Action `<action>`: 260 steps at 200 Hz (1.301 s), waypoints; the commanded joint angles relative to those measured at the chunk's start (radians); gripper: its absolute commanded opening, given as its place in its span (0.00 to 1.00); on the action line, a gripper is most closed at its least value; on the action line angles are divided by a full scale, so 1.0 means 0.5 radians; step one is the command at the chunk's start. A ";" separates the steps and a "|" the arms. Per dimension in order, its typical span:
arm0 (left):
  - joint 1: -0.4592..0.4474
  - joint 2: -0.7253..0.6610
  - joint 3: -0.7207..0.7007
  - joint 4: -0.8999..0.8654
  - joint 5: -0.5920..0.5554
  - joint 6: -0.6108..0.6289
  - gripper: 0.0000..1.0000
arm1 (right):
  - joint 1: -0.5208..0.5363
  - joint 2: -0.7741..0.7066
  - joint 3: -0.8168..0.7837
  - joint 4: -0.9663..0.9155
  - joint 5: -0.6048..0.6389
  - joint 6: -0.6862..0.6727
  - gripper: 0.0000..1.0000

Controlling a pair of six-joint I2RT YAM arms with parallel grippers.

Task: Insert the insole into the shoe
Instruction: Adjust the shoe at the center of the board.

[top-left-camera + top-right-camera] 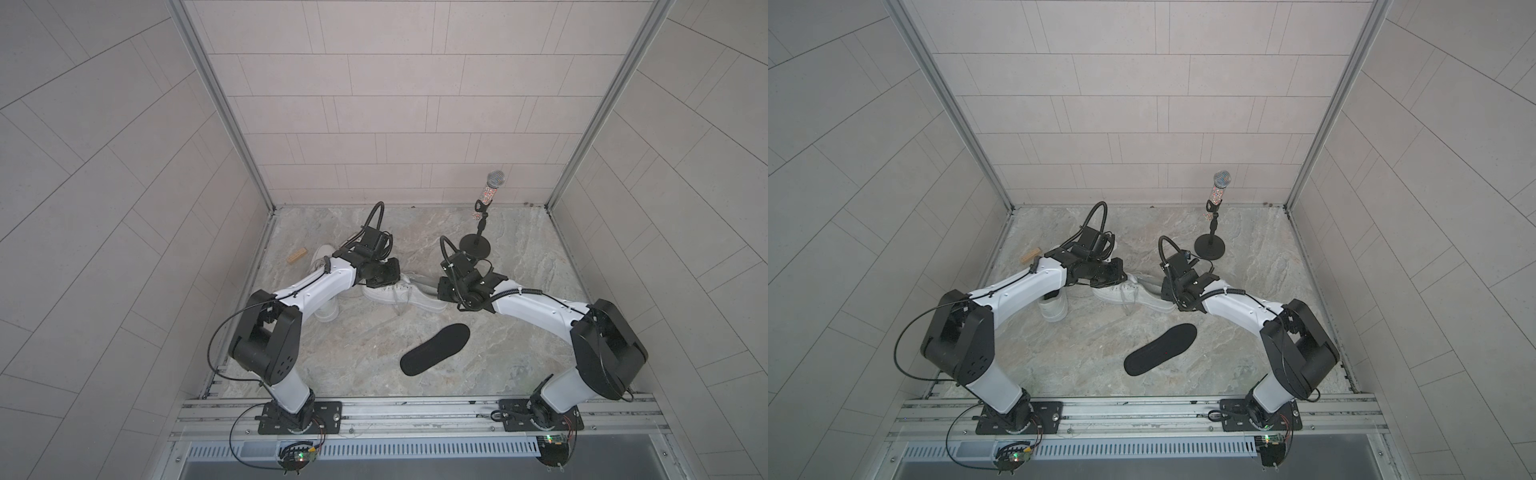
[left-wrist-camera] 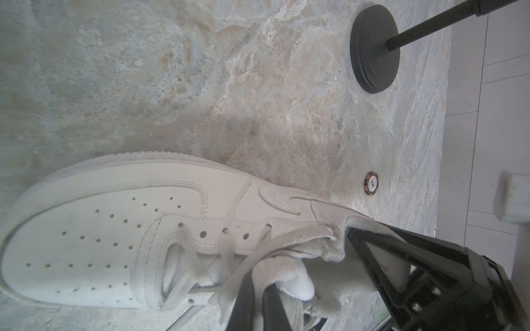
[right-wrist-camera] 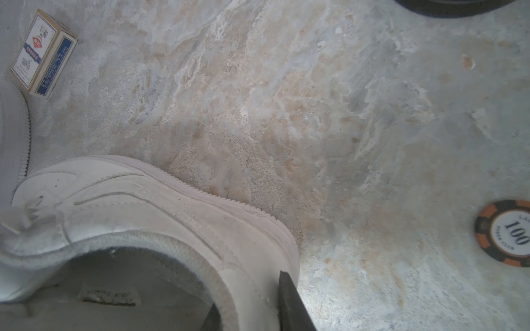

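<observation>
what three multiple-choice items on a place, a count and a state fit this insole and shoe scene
1. Where is the flat black foam insole? A inside a shoe; B on the marbled stone table, apart from the shoes; C against the wall.
2. How many white leather sneakers? A one; B three; C two.
3. On the left gripper, the jaws are: A closed on a sneaker; B wide open; C round the insole.
B, it lies alone on bare stone; C, one mid-table, another nearer the left side; A, they pinch fabric by its laces.
</observation>
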 commanded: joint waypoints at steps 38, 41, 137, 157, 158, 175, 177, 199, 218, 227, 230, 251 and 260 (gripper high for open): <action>0.079 0.082 0.159 -0.182 -0.457 0.115 0.07 | -0.045 -0.167 0.110 -0.192 -0.206 -0.091 0.51; 0.077 0.075 0.163 -0.180 -0.434 0.122 0.08 | -0.048 -0.178 0.117 -0.192 -0.217 -0.101 0.52; 0.070 -0.144 0.213 -0.171 0.055 0.229 0.41 | -0.265 -0.541 0.020 -0.337 -0.491 -0.253 0.69; -0.020 -0.253 0.237 -0.318 -0.067 0.483 0.43 | -0.411 -0.575 -0.102 -0.354 -0.591 -0.240 0.67; -0.031 -0.259 0.237 -0.326 -0.081 0.498 0.43 | -0.419 -0.577 -0.106 -0.355 -0.596 -0.242 0.67; -0.235 -0.376 0.210 -0.414 -0.223 0.741 0.45 | -0.549 -0.558 -0.160 -0.389 -0.634 -0.290 0.66; -0.263 -0.388 0.202 -0.418 -0.233 0.766 0.45 | -0.563 -0.554 -0.163 -0.395 -0.635 -0.298 0.66; -0.600 -0.454 0.087 -0.367 -0.259 0.920 0.47 | -0.709 -0.508 -0.198 -0.410 -0.641 -0.348 0.65; -0.800 -0.389 0.023 -0.353 -0.275 0.921 0.47 | -0.817 -0.475 -0.210 -0.419 -0.669 -0.372 0.64; -0.863 -0.342 0.002 -0.348 -0.295 0.889 0.47 | -0.855 -0.463 -0.209 -0.428 -0.695 -0.385 0.64; -0.879 -0.323 -0.002 -0.349 -0.294 0.885 0.47 | -0.864 -0.459 -0.210 -0.431 -0.698 -0.390 0.64; -0.999 -0.172 -0.006 -0.330 -0.306 0.852 0.46 | -0.882 -0.451 -0.212 -0.437 -0.696 -0.420 0.63; -1.029 -0.105 -0.007 -0.303 -0.323 0.832 0.46 | -0.884 -0.452 -0.214 -0.435 -0.698 -0.423 0.63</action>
